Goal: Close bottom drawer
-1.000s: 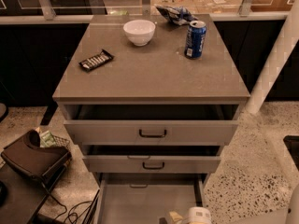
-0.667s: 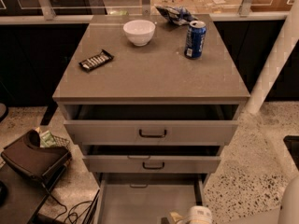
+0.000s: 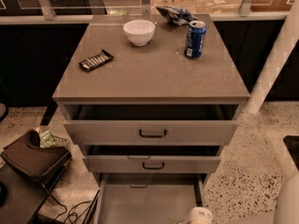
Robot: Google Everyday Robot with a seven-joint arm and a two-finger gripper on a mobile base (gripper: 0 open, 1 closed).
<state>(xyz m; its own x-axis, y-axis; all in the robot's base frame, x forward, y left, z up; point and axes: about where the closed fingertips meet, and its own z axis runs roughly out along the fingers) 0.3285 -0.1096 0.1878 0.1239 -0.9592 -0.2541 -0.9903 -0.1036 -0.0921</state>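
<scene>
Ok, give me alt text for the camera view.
Grey cabinet with three drawers open, the bottom drawer pulled out furthest, and the robot's hand at the frame's lower edge above it. A white bowl, blue can and wrapped bar sit on top.

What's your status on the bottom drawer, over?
Gripper low at frame bottom, over the drawer's right side. Bottom drawer pulled wide open. Nothing seen blocking it.
</scene>
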